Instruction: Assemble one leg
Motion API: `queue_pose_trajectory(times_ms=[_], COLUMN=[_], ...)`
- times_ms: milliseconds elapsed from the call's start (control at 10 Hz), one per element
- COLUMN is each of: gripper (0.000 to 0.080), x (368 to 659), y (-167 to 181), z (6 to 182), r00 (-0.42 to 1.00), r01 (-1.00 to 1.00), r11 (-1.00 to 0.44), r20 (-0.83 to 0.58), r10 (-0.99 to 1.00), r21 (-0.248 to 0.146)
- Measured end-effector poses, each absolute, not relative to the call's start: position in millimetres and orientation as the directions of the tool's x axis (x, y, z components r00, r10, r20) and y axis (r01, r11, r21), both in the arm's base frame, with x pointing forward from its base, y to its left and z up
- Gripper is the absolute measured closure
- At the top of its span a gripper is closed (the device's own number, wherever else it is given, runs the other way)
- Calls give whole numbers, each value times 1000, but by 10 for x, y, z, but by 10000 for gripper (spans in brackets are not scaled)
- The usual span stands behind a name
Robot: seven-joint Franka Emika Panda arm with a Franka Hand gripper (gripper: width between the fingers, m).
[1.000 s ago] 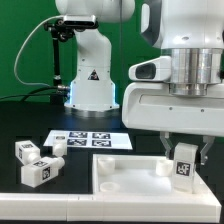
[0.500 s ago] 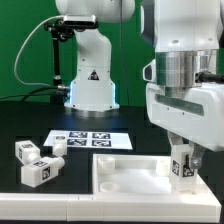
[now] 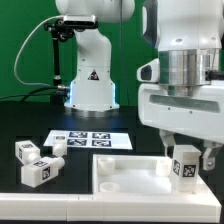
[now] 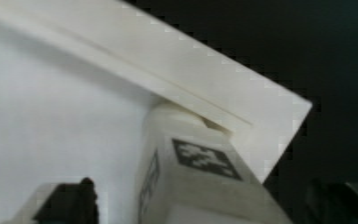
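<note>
My gripper point(image 3: 186, 160) is opening around a white tagged leg point(image 3: 185, 166) that stands upright over the right corner of the flat white panel point(image 3: 125, 172). In the wrist view the leg point(image 4: 197, 168) stands between my dark fingers point(image 4: 73, 200), its far end against the panel point(image 4: 69, 110) near the panel's corner. Whether the leg's lower end touches the panel I cannot tell. Three more legs point(image 3: 36, 160) lie in a cluster on the black table at the exterior view's left.
The marker board point(image 3: 88, 140) lies behind the panel. The arm's white base point(image 3: 90, 80) stands at the back before a green backdrop. The panel's raised rim point(image 3: 130, 157) runs along its edges.
The gripper has turned and opened wider around the leg at about the same height, still at the panel's right corner.
</note>
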State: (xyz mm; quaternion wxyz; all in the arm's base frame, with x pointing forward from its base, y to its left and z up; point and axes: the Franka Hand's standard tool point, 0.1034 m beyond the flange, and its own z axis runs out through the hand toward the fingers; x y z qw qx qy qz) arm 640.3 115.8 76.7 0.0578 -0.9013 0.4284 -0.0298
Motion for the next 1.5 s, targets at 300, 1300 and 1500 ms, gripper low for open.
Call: queue_pose_trajectory(times_ms=[300,1300,1500], gripper=[151,515,515], x=[6389,6466,6439], y=[1169,1090,1077], z=[760,785,776], r00=[852,971,860], r01=[-513,-196,-487], r11=[-850,-979,-870], r20=[46,129,131], r10=[-521,-201,-493], r21=[-116,-52,-82])
